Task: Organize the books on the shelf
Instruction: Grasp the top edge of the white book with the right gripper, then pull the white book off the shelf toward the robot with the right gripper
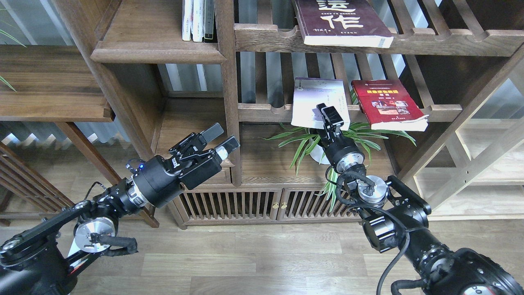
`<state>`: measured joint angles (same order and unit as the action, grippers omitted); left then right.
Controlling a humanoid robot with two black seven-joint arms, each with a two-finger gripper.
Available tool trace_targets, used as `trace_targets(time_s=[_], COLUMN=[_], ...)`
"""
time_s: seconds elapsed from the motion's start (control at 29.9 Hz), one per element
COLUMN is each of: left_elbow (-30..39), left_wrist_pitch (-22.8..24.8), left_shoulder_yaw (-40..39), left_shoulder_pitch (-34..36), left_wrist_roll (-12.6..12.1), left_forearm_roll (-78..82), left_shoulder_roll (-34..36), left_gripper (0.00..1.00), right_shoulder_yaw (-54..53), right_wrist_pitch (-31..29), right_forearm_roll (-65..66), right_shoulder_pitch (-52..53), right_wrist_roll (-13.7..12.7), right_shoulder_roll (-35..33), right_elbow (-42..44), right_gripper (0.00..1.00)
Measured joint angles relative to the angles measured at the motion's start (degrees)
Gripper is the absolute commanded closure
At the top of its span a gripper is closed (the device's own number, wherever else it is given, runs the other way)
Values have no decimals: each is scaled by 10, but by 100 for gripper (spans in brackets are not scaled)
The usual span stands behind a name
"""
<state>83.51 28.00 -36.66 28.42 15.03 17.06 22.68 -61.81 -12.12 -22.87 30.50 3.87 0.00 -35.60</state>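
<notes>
The right gripper [327, 116] was pictured raised against the near edge of the pale white-lavender book [317, 102], which lay flat on a slatted rack [262, 111] w/ its near edge overhanging the scalloped rail. From the gripper, the book extended toward 12 o'clock, long axis running front-to-back into the bookcase. The gripper was seen nearly end-on and dark; whether its fingers were parted or closed on the book's edge could not be told, though contact appeared likely.

The red book [387, 104] was seen just beside the pale one, at approx. 3 o'clock from the gripper, also overhanging the rail. The maroon book [339, 20] lay on the rack above, at 12 o'clock, well apart.

The left gripper [219, 139] was held w/ fingers spread and nothing between them, well apart from all three books, which lay toward 2 o'clock from it. The right arm was judged far nearer to each book.

The solid shelf [157, 55] was seen at upper left, approx. 10 o'clock from the right gripper, w/ slim white- and black-spined books [198, 20] standing at its right end. A potted plant [323, 143] sat below the pale book.
</notes>
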Motion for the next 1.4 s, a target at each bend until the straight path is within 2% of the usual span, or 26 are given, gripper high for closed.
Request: trace_targets(time_s=[0.1,0.23,0.37,0.43,0.57,0.6,0.8,1.14,1.4], left_elbow=[0,-1,-1,-1,-1,-1,-1,-9,-50], left_wrist_pitch=[0,0,0,0,0,0,0,0,0], left_shoulder_yaw=[0,0,0,0,0,0,-3,-13,-51], left_shoulder_pitch=[0,1,0,0,0,0,-4,-16,-16], left_wrist_roll=[0,1,1,1,1,1,2,2,-5], left_forearm_roll=[0,0,0,0,-1,-1,-1,-2,-13], left_shoulder_roll=[0,0,0,0,0,0,0,0,-10], left_gripper=[1,1,1,1,1,1,1,1,1], right_shoulder_yaw=[0,0,-1,-1,-1,-1,-4,-8,8], right_wrist_pitch=[2,3,3,3,3,3,3,-13,-129], right_forearm_roll=[0,-1,-5,-5,-6,-6,-7,-16,-18], right_shoulder_pitch=[9,15,16,16,17,17,18,13,-32], right_wrist_roll=[0,0,-1,-1,-2,-2,-2,-1,-4], right_shoulder_roll=[0,0,0,0,0,0,0,0,0], right_elbow=[12,19,20,20,25,26,27,17,-36], right_gripper=[17,29,36,44,53,56,95,96,96])
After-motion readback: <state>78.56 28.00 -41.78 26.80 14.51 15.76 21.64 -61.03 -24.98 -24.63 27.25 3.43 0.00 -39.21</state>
